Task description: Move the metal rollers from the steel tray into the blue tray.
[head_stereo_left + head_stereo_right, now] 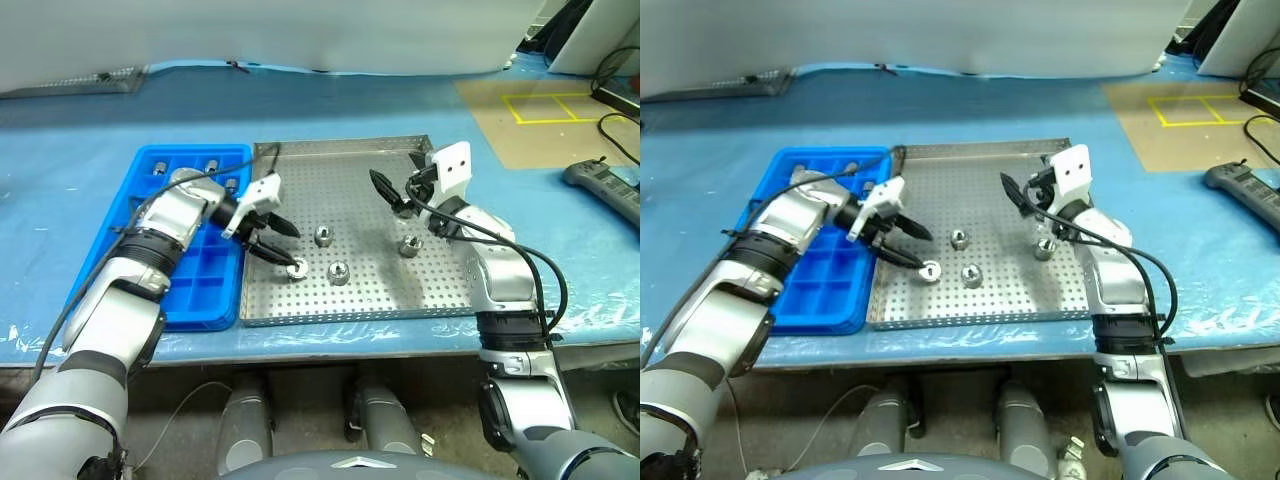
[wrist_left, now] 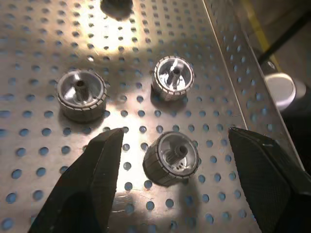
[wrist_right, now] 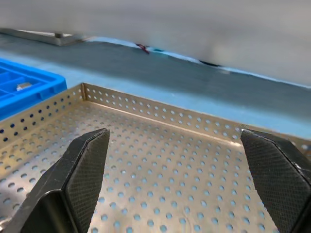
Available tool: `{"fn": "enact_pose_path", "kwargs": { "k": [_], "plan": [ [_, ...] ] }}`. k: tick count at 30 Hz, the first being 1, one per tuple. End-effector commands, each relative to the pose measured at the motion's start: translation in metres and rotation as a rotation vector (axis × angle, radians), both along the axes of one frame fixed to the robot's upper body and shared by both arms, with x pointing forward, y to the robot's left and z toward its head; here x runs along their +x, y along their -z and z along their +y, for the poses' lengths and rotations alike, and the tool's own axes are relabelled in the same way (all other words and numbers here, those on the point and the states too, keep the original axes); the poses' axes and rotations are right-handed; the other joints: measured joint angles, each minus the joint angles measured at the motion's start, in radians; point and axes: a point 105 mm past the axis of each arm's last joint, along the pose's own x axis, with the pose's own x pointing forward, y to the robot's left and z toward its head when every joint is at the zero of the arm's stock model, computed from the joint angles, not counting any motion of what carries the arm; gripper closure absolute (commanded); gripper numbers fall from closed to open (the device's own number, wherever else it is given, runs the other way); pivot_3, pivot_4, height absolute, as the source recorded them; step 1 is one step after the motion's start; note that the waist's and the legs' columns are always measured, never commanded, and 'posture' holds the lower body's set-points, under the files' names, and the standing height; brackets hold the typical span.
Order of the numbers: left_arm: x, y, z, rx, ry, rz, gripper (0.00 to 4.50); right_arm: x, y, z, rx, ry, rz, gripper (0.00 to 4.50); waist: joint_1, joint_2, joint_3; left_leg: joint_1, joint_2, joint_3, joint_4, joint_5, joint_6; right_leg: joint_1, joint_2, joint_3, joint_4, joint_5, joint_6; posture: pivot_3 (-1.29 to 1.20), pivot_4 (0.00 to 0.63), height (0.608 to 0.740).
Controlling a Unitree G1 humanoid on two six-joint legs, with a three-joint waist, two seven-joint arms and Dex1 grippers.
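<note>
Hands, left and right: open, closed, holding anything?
Left hand: open, holding nothing, fingers either side of a metal roller on the steel tray.
Right hand: open, holding nothing.

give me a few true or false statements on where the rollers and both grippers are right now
1. Four shiny metal rollers lie on the perforated steel tray. True.
2. The left gripper is shut on a roller. False: its fingers stand open around the nearest roller without closing on it.
3. The right gripper is open and holds nothing. True.
4. The blue plastic compartment tray sits to the robot's right of the steel tray. False: it sits to the left, touching it.
5. The right gripper hovers over the blue tray. False: it is above the steel tray.
</note>
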Motion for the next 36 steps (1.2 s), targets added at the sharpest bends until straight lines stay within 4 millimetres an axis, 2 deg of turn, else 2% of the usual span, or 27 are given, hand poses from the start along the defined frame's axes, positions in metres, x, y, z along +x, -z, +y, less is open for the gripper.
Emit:
{"fn": "enact_pose_path", "kwargs": {
  "k": [1, 3, 5, 6, 7, 11, 13, 15, 19, 22, 25, 29, 32, 36],
  "plan": [
    [0.003, 0.001, -0.003, 0.065, 0.077, -0.068, 0.89, -0.008, -0.017, 0.002, 0.027, 0.002, -0.062, 0.00, -0.001, 0.000, 0.000, 0.000, 0.000, 0.000, 0.000, 0.000, 0.000, 0.000, 0.000, 0.000, 0.000, 0.000, 0.000, -0.36, 0.150, 0.740],
    [0.001, 0.008, -0.005, 0.075, 0.094, -0.065, 0.89, -0.009, -0.017, 0.000, 0.026, 0.014, -0.060, 0.00, -0.001, 0.000, 0.000, 0.001, 0.000, 0.000, 0.000, -0.001, 0.001, 0.002, 0.000, 0.001, 0.000, 0.000, 0.000, -0.36, 0.150, 0.740],
    [0.008, 0.019, -0.007, 0.085, 0.059, -0.135, 0.89, -0.010, -0.017, -0.001, 0.033, 0.024, -0.062, 0.00, -0.001, 0.000, 0.000, 0.003, 0.000, 0.001, 0.001, -0.001, 0.002, 0.003, -0.001, 0.002, 0.000, 0.000, 0.000, -0.36, 0.150, 0.740],
    [0.012, 0.019, -0.010, 0.065, 0.021, -0.138, 1.27, -0.010, -0.017, -0.001, 0.036, 0.026, -0.063, 0.00, -0.002, 0.000, 0.000, 0.004, 0.000, 0.001, 0.001, -0.001, 0.002, 0.004, -0.001, 0.002, -0.001, 0.000, 0.000, -0.36, 0.150, 0.740],
    [0.012, 0.021, -0.009, 0.066, 0.027, -0.140, 1.45, -0.010, -0.017, -0.002, 0.040, 0.028, -0.064, 0.00, -0.001, 0.000, 0.000, 0.004, 0.000, 0.001, 0.001, -0.002, 0.003, 0.004, -0.001, 0.002, 0.000, 0.000, 0.000, -0.36, 0.150, 0.740],
    [0.013, 0.007, -0.010, -0.050, -0.025, -0.093, 2.66, -0.008, -0.013, -0.001, 0.045, 0.030, -0.055, 0.00, -0.001, 0.000, 0.000, 0.006, 0.000, 0.001, 0.001, -0.002, 0.003, 0.007, -0.001, 0.002, 0.000, 0.000, 0.000, -0.34, 0.150, 0.740],
    [0.015, -0.006, -0.007, -0.130, -0.064, -0.062, 2.67, -0.006, -0.011, 0.000, 0.050, 0.026, -0.050, 0.00, -0.001, 0.000, 0.000, 0.006, 0.000, 0.001, 0.001, -0.002, 0.003, 0.007, -0.001, 0.002, 0.000, 0.000, 0.000, -0.31, 0.150, 0.740],
    [0.018, -0.021, 0.006, -0.214, -0.144, -0.024, 2.67, -0.002, -0.010, 0.005, 0.053, 0.007, -0.043, 0.00, -0.002, 0.000, 0.000, 0.006, 0.000, 0.001, 0.001, -0.002, 0.003, 0.007, 0.000, 0.002, 0.000, 0.000, 0.000, -0.26, 0.150, 0.740],
    [0.026, -0.046, 0.040, -0.398, -0.374, -0.066, 2.67, 0.010, -0.006, 0.026, 0.058, -0.080, -0.023, 0.00, -0.004, 0.000, 0.000, 0.008, 0.001, 0.001, 0.000, -0.002, 0.002, 0.006, 0.000, 0.002, 0.000, 0.000, -0.001, -0.12, 0.150, 0.740],
    [0.038, -0.062, 0.067, -0.600, -0.681, -0.188, 2.67, 0.021, -0.003, 0.045, 0.053, -0.154, -0.010, 0.00, 0.011, 0.000, 0.000, 0.008, 0.001, 0.001, -0.001, -0.002, 0.002, 0.006, 0.000, 0.001, 0.000, 0.000, -0.001, -0.02, 0.150, 0.740],
    [0.028, -0.058, 0.097, -0.696, -0.990, -0.322, 2.67, 0.029, -0.003, 0.064, 0.054, -0.230, -0.001, 0.00, 0.033, 0.000, 0.000, 0.008, 0.001, 0.001, -0.001, -0.002, 0.003, 0.006, -0.001, 0.000, 0.000, 0.000, -0.002, 0.10, 0.150, 0.740],
    [0.006, -0.051, 0.118, -0.719, -1.254, -0.439, 2.67, 0.036, -0.002, 0.085, 0.051, -0.307, 0.008, 0.00, 0.075, 0.000, 0.001, 0.003, 0.004, 0.000, 0.000, -0.003, 0.003, 0.004, -0.001, -0.003, -0.001, -0.001, -0.002, 0.19, 0.150, 0.740],
    [0.001, -0.045, 0.120, -0.684, -1.326, -0.481, 2.67, 0.038, -0.001, 0.098, 0.046, -0.352, 0.010, 0.00, 0.114, -0.001, 0.001, 0.002, 0.005, -0.001, 0.000, -0.002, 0.003, 0.004, -0.001, -0.007, 0.000, -0.001, -0.003, 0.22, 0.150, 0.740],
    [0.006, -0.042, 0.131, -0.667, -1.428, -0.503, 2.67, 0.036, 0.000, 0.108, 0.057, -0.387, 0.010, 0.00, 0.142, -0.001, 0.001, 0.004, 0.005, -0.002, 0.000, -0.002, 0.002, 0.008, -0.002, -0.008, 0.000, -0.001, -0.002, 0.23, 0.150, 0.740]
  ]
}}
